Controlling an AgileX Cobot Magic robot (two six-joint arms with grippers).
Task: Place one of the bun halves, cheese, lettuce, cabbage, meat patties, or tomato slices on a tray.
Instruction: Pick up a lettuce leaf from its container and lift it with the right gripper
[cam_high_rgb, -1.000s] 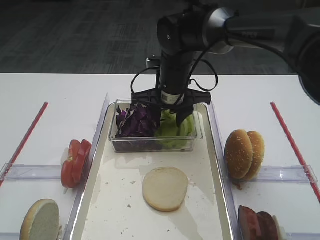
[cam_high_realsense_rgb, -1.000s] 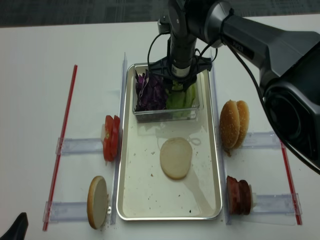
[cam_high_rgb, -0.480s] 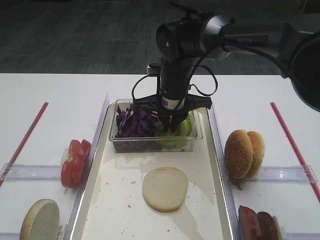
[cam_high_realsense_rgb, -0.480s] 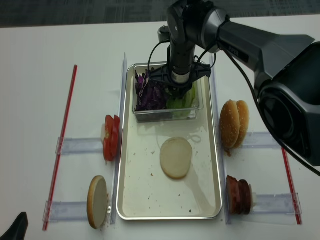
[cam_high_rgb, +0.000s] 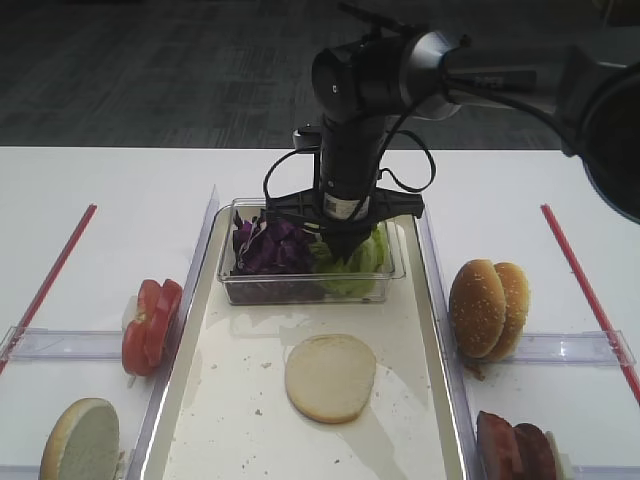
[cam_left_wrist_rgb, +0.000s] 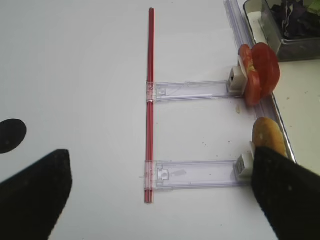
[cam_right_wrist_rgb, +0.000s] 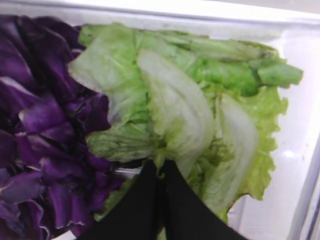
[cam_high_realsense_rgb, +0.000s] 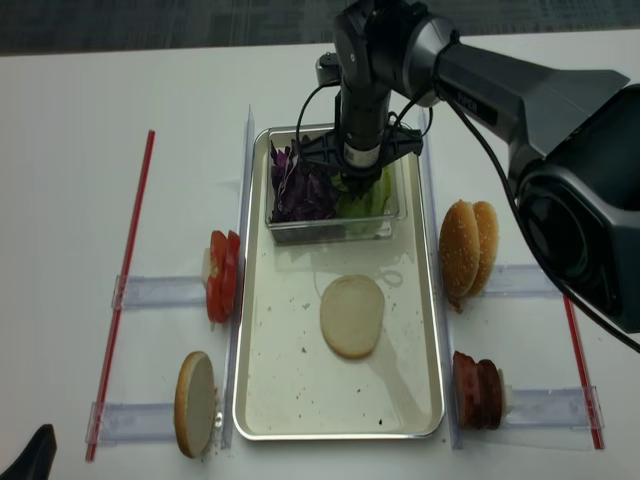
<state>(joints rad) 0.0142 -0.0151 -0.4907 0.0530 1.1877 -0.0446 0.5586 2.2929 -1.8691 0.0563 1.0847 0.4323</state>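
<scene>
We see the right gripper (cam_right_wrist_rgb: 160, 167), spread wide a second ago, now clenched on the lettuce (cam_right_wrist_rgb: 175, 115) in the box (cam_high_rgb: 300, 288). The bun half (cam_high_rgb: 330, 377) on the tray (cam_high_rgb: 195, 400) has not moved. The left jaws are open.

- I get bright, even overhead light — the white table (cam_high_realsense_rgb: 70, 150) nearly washes out.
- The tray (cam_high_rgb: 240, 420) shows soft sheen and faint reflections.
- My right wrist view is close and blurry; the lettuce (cam_right_wrist_rgb: 185, 120) looks soft.
- Shadows stay short.
</scene>
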